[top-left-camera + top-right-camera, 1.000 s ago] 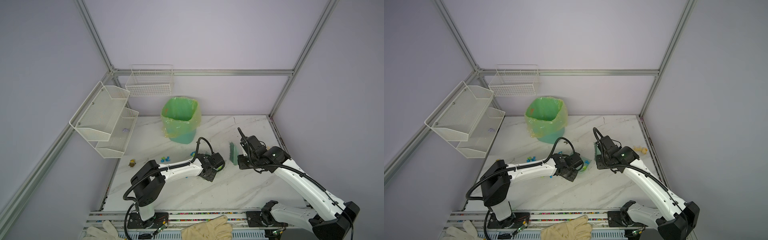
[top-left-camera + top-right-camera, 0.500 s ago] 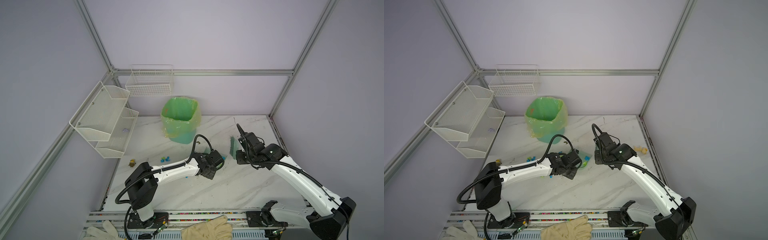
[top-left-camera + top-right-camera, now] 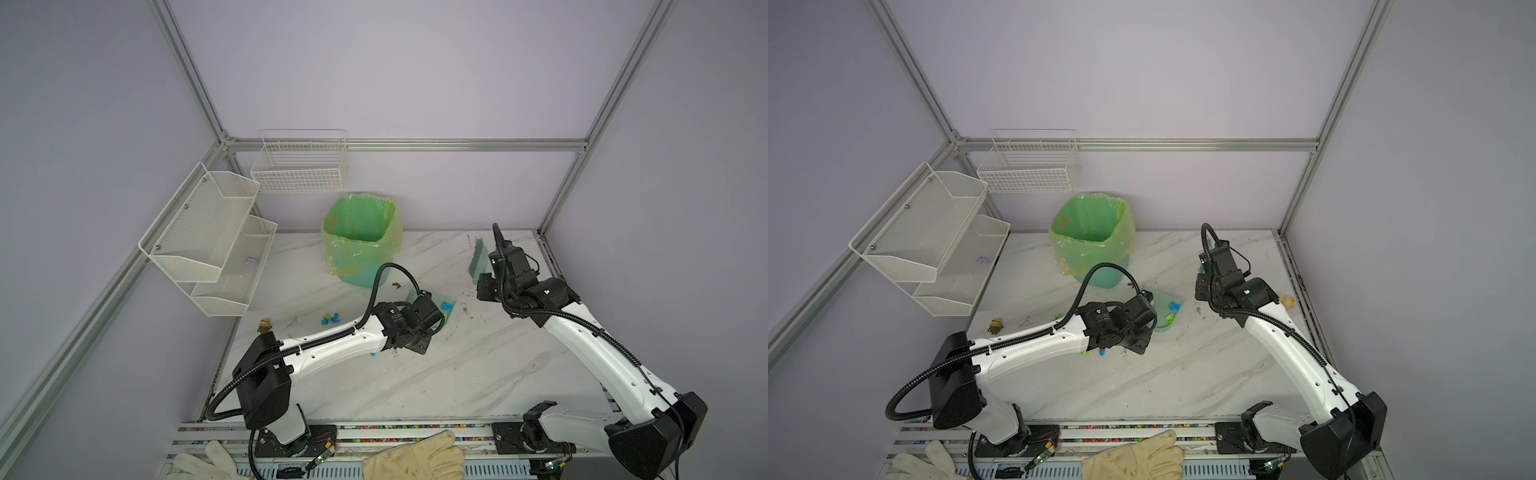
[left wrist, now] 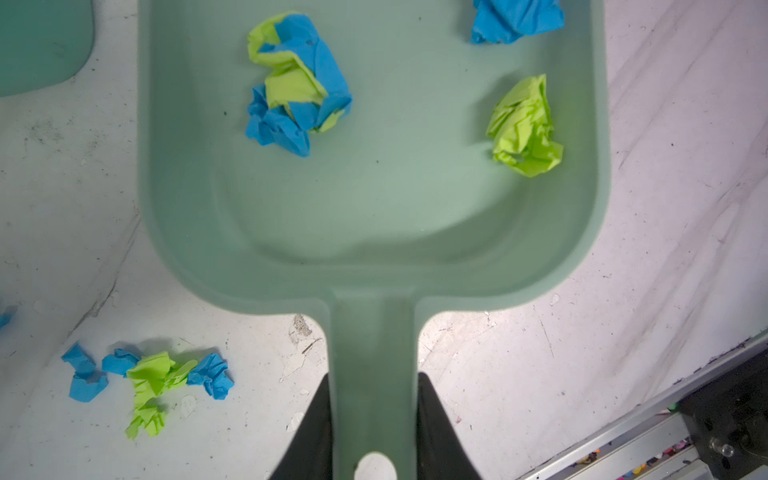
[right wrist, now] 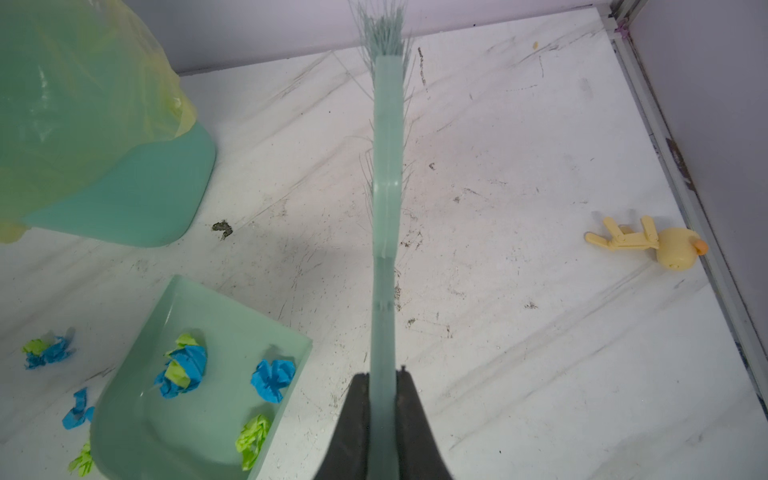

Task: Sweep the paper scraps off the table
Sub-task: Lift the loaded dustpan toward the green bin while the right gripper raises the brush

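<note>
Paper scraps [image 4: 299, 83], blue and lime-green wads: three lie inside the green dustpan [image 4: 395, 216]; a loose cluster [image 4: 145, 374] sits on the worktop [image 4: 623, 332] beside the pan's handle, behind its mouth. Left fingers [image 4: 316, 428]: closed narrow on the dustpan handle, one on each side. Right fingers [image 5: 357, 415]: clamped on the handle of the brush [image 5: 386, 166], which is well apart from every scrap. Hazards, as judged: the pan's front lip is open, so tipping it forward on the way to the bin [image 3: 361, 241] would likely shed the light wads. The pan and the left arm [image 3: 1034, 345] stand between the brush and the loose cluster, so a sweep could scatter it. Also present: yellow duck toy [image 5: 673, 249] by the rail, dark speck [image 5: 222, 227] near the bin, small yellow figure [image 3: 264, 325], wire shelves [image 3: 208, 232], glove [image 3: 415, 461] off the front edge.
</note>
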